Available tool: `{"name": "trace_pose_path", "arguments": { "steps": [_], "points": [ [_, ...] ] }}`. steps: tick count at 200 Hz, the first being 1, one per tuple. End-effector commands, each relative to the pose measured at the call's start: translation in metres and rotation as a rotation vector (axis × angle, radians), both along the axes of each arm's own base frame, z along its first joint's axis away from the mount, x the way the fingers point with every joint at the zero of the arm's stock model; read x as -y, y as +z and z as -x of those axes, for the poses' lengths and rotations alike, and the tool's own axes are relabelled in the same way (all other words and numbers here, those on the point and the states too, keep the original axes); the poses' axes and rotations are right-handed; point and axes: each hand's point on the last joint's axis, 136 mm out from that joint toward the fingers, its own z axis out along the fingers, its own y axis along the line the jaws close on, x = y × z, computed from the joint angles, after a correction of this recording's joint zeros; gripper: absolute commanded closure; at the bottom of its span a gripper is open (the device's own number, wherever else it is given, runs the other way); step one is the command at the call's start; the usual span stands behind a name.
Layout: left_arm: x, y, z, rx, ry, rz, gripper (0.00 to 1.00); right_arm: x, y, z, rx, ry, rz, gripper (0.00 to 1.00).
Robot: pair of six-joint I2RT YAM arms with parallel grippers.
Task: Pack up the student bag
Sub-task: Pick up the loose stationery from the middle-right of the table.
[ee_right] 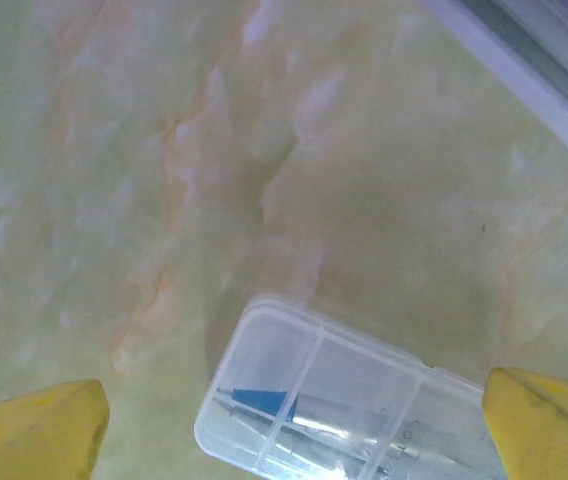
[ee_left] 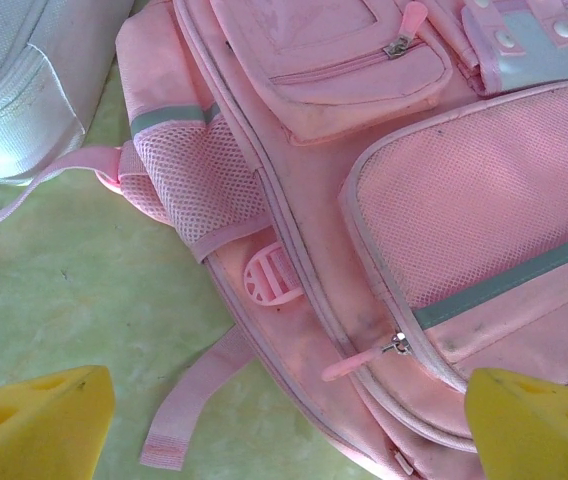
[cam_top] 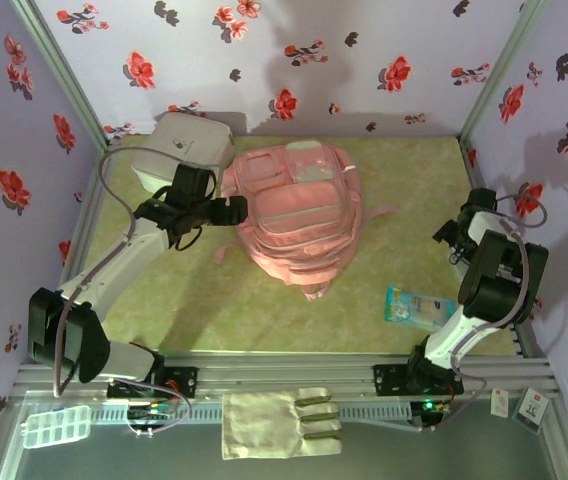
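The left hand (ee_left: 284,430) is hanging wide and empty over the student bag (ee_left: 414,250), which is lying flat mid-table (cam_top: 364,300). Closing here risks snagging its loose strap (ee_left: 189,400). The right hand (ee_right: 289,430), equally wide, is hovering over a clear case (ee_right: 314,400) that could skid.

The student bag (cam_top: 292,215) lies mid-way across the surface (cam_top: 384,180), toward the far side. A box (cam_top: 182,150) sits at its far left, just beside it. My left jaws hang over the bag's left edge. A compartment case (cam_top: 420,307) lies near right, well apart from the bag.
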Motion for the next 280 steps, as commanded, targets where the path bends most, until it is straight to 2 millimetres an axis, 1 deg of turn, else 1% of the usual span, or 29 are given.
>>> {"name": "trace_pose_path", "arguments": {
  "steps": [1, 22, 35, 51, 69, 90, 117, 138, 153, 177, 208, 230, 265, 280],
  "points": [
    [-0.005, 0.004, 0.001, 0.012, 0.014, 0.003, 0.09, -0.023, -0.001, 0.017, 0.004, -0.028, -0.102, 0.03],
    [-0.004, 0.004, 0.001, 0.011, 0.010, 0.007, 0.08, -0.041, 0.005, 0.019, 0.037, -0.021, -0.127, 0.04],
    [-0.002, 0.005, 0.000, 0.011, 0.007, 0.014, 0.08, -0.053, 0.010, 0.018, 0.053, 0.011, -0.112, 0.05],
    [0.000, 0.006, 0.000, 0.009, -0.001, 0.023, 0.08, -0.058, 0.013, 0.022, 0.051, 0.029, -0.080, 0.05],
    [0.000, 0.007, 0.000, 0.012, -0.002, 0.025, 0.08, -0.052, 0.010, 0.031, 0.020, 0.019, -0.035, 0.03],
    [0.001, 0.007, 0.000, 0.011, -0.006, 0.023, 0.07, -0.038, 0.008, 0.044, -0.039, 0.002, 0.051, 0.01],
    [0.002, 0.007, 0.001, 0.010, -0.011, 0.023, 0.07, -0.031, 0.018, 0.042, -0.031, 0.016, 0.097, 0.01],
    [0.002, 0.009, 0.000, 0.011, -0.011, 0.024, 0.06, -0.023, 0.024, 0.041, -0.021, -0.004, 0.125, 0.01],
    [0.002, 0.009, 0.000, 0.012, -0.014, 0.024, 0.06, -0.018, 0.021, 0.042, -0.022, -0.024, 0.122, 0.01],
    [0.003, 0.009, 0.000, 0.012, -0.018, 0.023, 0.04, -0.016, 0.009, 0.044, -0.041, -0.039, 0.082, 0.01],
    [0.002, 0.007, 0.000, 0.006, -0.023, 0.016, 0.01, -0.026, -0.007, 0.043, -0.023, -0.031, -0.004, 0.01],
    [0.004, 0.006, 0.000, 0.002, -0.032, 0.016, 0.00, -0.034, -0.016, 0.043, -0.026, -0.018, -0.054, 0.01],
    [0.005, 0.007, 0.001, 0.003, -0.040, 0.019, 0.00, -0.040, -0.020, 0.046, -0.037, -0.007, -0.073, 0.02],
    [0.005, 0.006, 0.002, 0.001, -0.042, 0.020, 0.00, -0.044, -0.020, 0.046, -0.038, 0.010, -0.075, 0.07]
  ]
}}
